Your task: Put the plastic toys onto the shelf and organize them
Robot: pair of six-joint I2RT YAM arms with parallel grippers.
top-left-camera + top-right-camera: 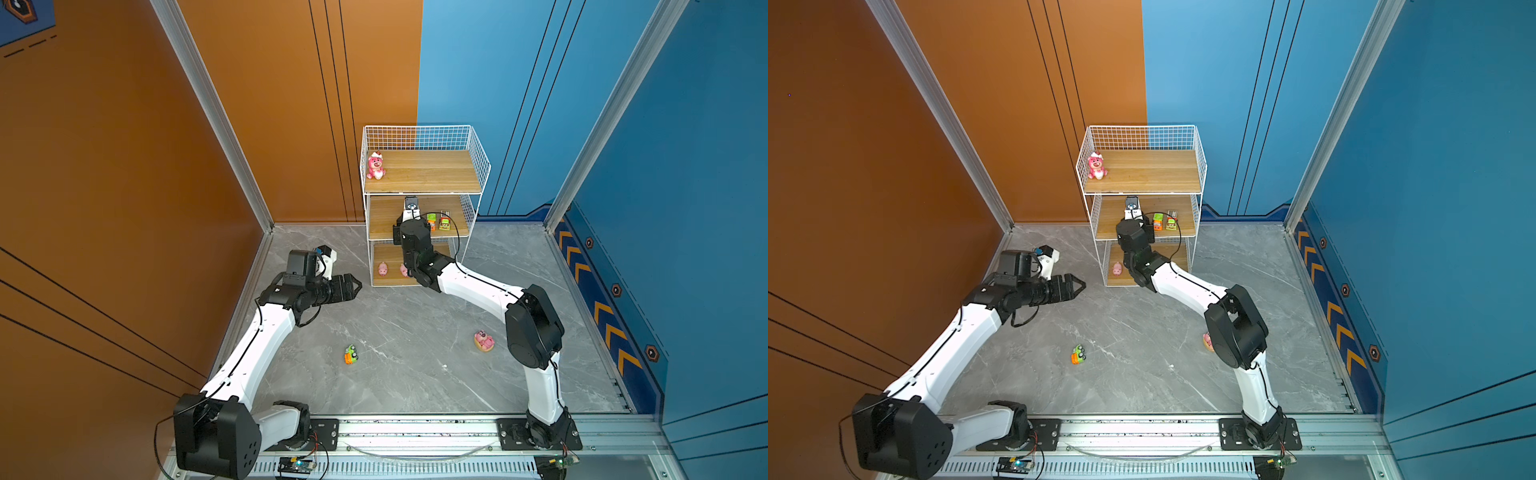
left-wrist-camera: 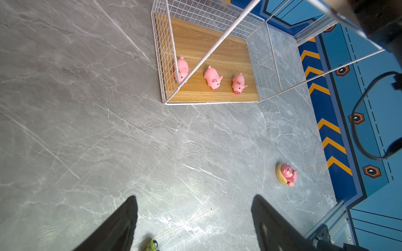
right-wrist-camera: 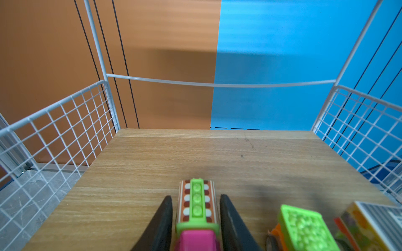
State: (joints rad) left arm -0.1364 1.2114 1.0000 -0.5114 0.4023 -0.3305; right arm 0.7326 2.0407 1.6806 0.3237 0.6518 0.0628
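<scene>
— What does the room around me look like?
— You're in a booth with an orange wall (image 1: 104,166) on the left, a blue wall (image 1: 498,75) behind and to the right, and a grey marbled table (image 1: 415,374) below. The shelf (image 1: 482,166) stands at the table's far edge, where the two colours meet.
— And the toys?
— Three pigs (image 2: 213,77) line the bottom board. A pink bear (image 1: 375,165) sits at the top board's left corner. Two vehicles (image 1: 432,220) stand side by side on the middle board. On the table, well apart, lie a green and orange vehicle (image 1: 351,354) and a bear on a tan base (image 1: 484,340).
— My pincers?
— Your right pincer (image 3: 195,195) is inside the middle tier, slightly parted. It flanks a pink and green vehicle (image 3: 196,208) that rests on the board. Your left pincer (image 1: 358,285) hangs spread wide above the table, left of the shelf.
</scene>
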